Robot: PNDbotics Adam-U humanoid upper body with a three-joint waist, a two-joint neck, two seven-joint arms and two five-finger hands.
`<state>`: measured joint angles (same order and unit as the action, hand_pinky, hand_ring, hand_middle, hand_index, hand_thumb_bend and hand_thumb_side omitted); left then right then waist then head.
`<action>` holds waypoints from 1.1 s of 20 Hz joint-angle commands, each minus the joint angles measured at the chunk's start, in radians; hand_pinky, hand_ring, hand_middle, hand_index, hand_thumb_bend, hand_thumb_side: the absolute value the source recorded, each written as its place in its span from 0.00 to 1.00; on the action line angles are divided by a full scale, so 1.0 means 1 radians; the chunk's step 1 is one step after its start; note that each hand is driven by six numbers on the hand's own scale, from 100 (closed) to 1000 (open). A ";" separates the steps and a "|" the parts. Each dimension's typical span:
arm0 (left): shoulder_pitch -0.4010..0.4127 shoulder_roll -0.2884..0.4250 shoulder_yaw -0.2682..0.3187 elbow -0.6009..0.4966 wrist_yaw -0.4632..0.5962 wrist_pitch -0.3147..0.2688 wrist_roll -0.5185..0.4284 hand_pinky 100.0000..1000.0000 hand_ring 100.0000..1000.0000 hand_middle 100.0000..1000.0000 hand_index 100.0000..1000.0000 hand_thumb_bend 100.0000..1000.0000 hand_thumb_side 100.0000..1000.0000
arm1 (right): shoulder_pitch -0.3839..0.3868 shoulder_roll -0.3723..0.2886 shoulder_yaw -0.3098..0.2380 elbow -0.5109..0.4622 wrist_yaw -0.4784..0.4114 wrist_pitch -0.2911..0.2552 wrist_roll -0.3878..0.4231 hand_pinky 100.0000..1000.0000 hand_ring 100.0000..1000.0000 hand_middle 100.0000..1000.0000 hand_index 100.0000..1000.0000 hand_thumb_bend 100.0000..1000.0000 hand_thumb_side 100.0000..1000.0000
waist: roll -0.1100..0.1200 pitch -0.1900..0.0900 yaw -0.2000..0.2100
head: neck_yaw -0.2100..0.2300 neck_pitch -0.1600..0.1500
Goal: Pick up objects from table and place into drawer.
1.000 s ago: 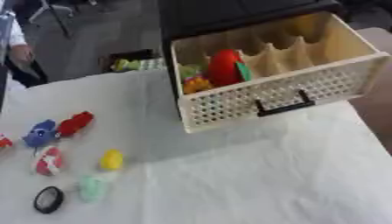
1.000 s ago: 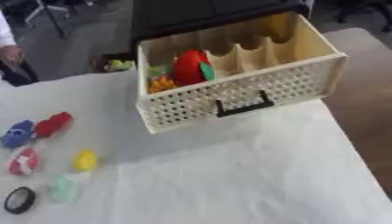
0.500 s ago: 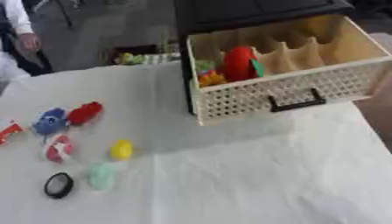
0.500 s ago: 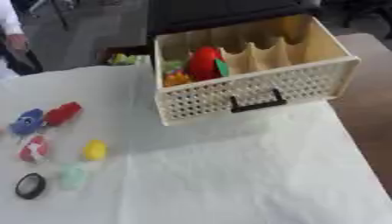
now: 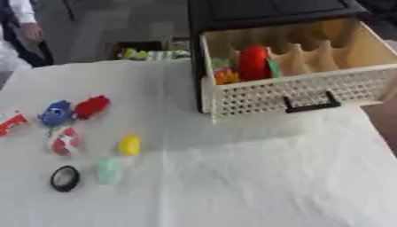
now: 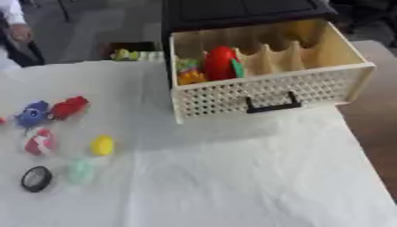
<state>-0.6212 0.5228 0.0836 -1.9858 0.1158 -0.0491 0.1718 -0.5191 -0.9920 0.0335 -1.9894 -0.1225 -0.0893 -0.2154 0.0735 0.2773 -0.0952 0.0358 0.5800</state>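
A pale wooden drawer with a perforated front and a black handle stands pulled open from a black cabinet. Inside at its left end lie a red round object and small orange and green pieces. On the white cloth at the left lie a blue toy, a red toy, a red-and-white piece, a yellow egg-shaped piece, a pale green piece and a black ring. Neither hand shows in either view.
Another red-and-white thing lies at the left edge. A box of greenish items sits on the floor behind the table. The table's right edge runs beside the drawer.
The whole picture has shifted, so the camera has turned left. The toys and the drawer keep their places on the table.
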 commanded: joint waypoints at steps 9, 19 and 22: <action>0.162 -0.092 -0.033 -0.014 -0.015 -0.115 0.152 0.33 0.55 0.61 0.85 0.00 0.91 | 0.009 -0.171 0.141 -0.011 0.125 0.005 0.153 0.59 0.46 0.51 0.70 0.00 1.00 | -0.030 -0.020 0.024 | 0.033 0.031; 0.240 -0.165 -0.063 -0.014 -0.043 -0.073 0.144 0.32 0.54 0.60 0.84 0.00 0.95 | 0.080 -0.273 0.283 -0.011 0.035 -0.029 0.289 0.63 0.50 0.57 0.77 0.00 0.99 | -0.041 -0.020 0.036 | 0.006 0.021; 0.254 -0.179 -0.065 -0.014 -0.047 -0.066 0.140 0.32 0.54 0.60 0.83 0.00 0.95 | 0.084 -0.274 0.315 -0.011 0.007 -0.020 0.329 0.63 0.51 0.59 0.79 0.00 0.99 | -0.040 -0.020 0.037 | -0.005 0.018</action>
<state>-0.3616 0.3378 0.0201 -1.9857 0.0735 -0.1186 0.3137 -0.4296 -1.2274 0.3477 -1.9895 -0.0977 -0.1101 0.0969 0.0365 0.2773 -0.0592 0.0369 0.6043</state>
